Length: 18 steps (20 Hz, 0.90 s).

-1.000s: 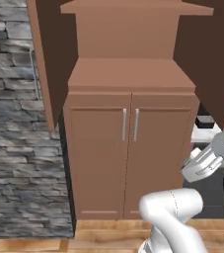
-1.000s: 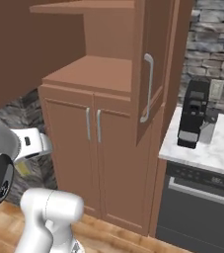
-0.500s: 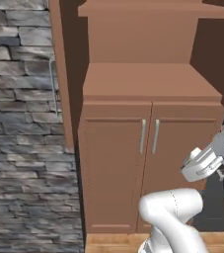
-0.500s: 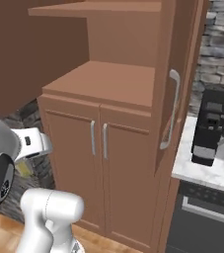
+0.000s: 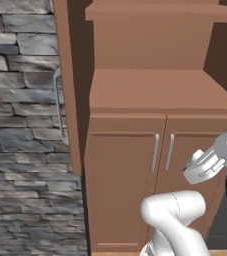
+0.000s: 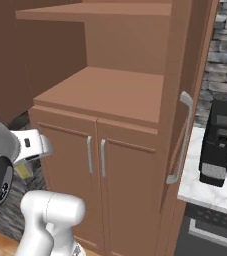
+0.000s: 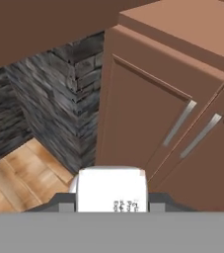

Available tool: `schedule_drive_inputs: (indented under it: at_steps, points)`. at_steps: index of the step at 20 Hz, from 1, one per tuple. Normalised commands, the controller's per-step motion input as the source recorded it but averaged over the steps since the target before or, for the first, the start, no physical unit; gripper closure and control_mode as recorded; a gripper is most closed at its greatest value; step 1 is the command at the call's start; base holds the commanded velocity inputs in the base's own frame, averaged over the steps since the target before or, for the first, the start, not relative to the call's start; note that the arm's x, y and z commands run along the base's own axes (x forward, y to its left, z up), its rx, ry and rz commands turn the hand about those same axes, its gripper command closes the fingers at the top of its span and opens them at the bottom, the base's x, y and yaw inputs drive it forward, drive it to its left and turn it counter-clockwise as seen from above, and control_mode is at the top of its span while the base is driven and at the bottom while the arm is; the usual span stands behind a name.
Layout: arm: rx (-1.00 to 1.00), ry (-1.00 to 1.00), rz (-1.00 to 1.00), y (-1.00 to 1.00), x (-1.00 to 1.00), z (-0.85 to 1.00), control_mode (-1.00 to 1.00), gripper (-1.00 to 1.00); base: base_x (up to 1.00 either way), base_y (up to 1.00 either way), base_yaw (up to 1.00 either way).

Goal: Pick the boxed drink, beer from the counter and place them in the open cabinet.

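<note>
The boxed drink, a small white carton with small print on its face, sits between my gripper's two dark fingertips, and the gripper is shut on it. In the right base view the carton hangs low under my hand, left of the lower doors. The open cabinet is reddish-brown, with a bare shelf niche above two lower doors that have silver bar handles. My hand is lower than the niche shelf and in front of the lower doors. The beer is out of view.
A grey stone wall stands left of the cabinet, past its swung-open upper door. The right upper door also stands open, and beyond it a black coffee machine sits on a white marbled worktop. Wooden floor lies below.
The whole picture has shifted: the base has driven closer, so the cabinet looks larger and sits further right. The gripper stays shut on the carton.
</note>
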Motion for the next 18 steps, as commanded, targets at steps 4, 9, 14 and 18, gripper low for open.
schedule_drive_inputs:
  at_steps: [4,9,14,18]
  points:
    - [0.0,0.0,0.0,0.0,0.0,0.0,1.0,1.0,0.59,0.0,0.0]
    - [0.0,0.0,0.0,0.0,0.0,0.0,1.0,1.0,0.68,0.0,0.0]
    - [0.0,0.0,0.0,0.0,0.0,0.0,1.0,1.0,0.67,0.0,0.0]
    - [0.0,0.0,0.0,0.0,0.0,0.0,1.0,1.0,0.49,0.0,0.0]
